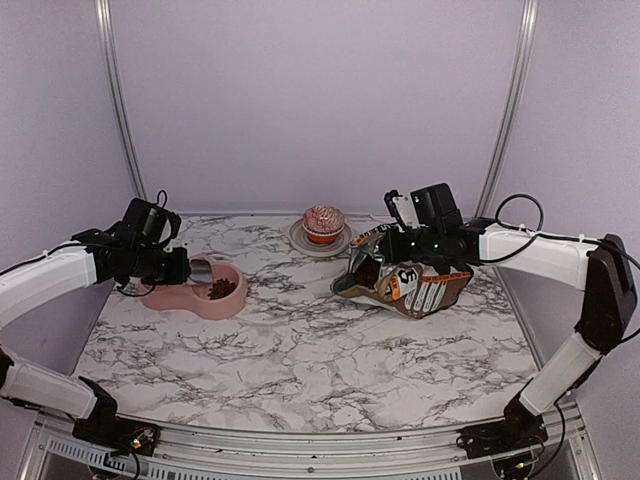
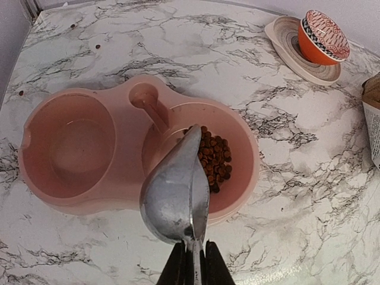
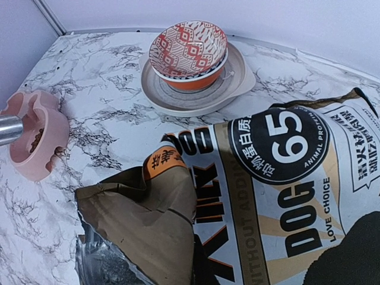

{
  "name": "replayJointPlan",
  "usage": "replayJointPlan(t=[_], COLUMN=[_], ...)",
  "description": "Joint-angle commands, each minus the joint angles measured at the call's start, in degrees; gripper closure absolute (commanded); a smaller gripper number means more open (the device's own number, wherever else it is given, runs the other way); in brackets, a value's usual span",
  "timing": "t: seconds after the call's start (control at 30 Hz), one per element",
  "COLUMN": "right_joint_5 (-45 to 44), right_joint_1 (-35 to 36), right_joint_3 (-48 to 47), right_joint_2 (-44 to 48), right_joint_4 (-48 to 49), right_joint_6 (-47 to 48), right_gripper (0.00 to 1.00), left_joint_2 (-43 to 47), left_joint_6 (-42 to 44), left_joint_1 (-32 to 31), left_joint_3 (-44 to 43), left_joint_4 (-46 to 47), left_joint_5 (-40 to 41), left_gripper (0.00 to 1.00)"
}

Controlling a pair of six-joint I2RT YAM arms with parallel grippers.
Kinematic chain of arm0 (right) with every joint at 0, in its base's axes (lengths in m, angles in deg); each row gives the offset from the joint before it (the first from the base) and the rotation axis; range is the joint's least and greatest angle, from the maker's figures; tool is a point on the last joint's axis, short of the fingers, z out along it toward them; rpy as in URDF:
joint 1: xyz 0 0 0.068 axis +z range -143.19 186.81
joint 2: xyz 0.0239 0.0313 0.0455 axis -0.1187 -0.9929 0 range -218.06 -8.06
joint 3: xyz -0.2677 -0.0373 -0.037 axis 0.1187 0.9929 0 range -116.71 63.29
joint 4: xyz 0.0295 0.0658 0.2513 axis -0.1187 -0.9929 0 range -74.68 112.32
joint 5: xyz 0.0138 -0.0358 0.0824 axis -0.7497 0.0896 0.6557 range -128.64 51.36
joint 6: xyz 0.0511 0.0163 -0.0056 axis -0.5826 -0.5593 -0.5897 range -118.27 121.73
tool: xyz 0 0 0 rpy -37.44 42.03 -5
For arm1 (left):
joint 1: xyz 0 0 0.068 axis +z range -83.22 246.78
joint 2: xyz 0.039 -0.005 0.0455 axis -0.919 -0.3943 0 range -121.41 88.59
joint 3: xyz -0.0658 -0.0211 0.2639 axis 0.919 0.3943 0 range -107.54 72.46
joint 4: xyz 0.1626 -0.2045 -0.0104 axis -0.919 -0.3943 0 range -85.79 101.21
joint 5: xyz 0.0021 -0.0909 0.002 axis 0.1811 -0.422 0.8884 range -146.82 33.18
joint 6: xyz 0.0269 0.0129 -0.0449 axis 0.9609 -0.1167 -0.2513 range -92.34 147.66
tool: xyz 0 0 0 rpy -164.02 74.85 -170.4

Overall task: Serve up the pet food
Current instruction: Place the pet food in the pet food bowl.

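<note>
The pet food [image 2: 215,157] is a small heap of brown kibble in the right cup of a pink double bowl [image 2: 71,196]; the left cup holds nothing. My left gripper [image 2: 193,264] is shut on the handle of a metal scoop [image 2: 175,196]. The scoop is turned on its side over the right cup, its tip at the kibble. From above, the scoop [image 1: 201,270] hangs over the bowl [image 1: 200,305]. My right gripper [image 1: 395,255] is shut on the top edge of the printed dog food bag [image 1: 415,285], held tilted at the right. The bag [image 3: 285,196] hides its fingers.
A red patterned bowl [image 1: 323,224] stands on a beige plate [image 3: 237,83] at the back centre, between the pink bowl and the bag. A few stray kibble pieces [image 2: 98,46] lie on the marble top behind the pink bowl. Walls close the back and sides.
</note>
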Motion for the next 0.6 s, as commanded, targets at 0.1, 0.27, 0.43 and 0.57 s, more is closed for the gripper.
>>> replayJointPlan(t=[0.1, 0.27, 0.43, 0.57], right_joint_5=[1.0, 1.5, 1.8, 2.1], right_joint_1=[-0.2, 0.8, 2.8, 4.7], right_joint_3=[-2.8, -2.9, -3.2, -3.7], right_joint_2=[-0.3, -0.2, -0.5, -1.2], right_joint_4=[-0.1, -0.2, 0.0, 0.2], right_joint_6=[-0.6, -1.1, -1.4, -1.9], right_gripper=[1.00, 1.00, 1.00, 1.00], left_joint_2=[3.4, 4.9, 6.4, 7.3], left_joint_6=[-0.7, -1.8, -2.7, -3.8], left_joint_1=[-0.1, -0.3, -0.6, -0.8], left_joint_3=[-2.3, -2.4, -0.6, 0.9], left_joint_4=[-0.9, -0.4, 1.9, 4.0], left_joint_5=[-3.1, -6.2, -8.7, -10.7], left_gripper=[1.00, 1.00, 1.00, 1.00])
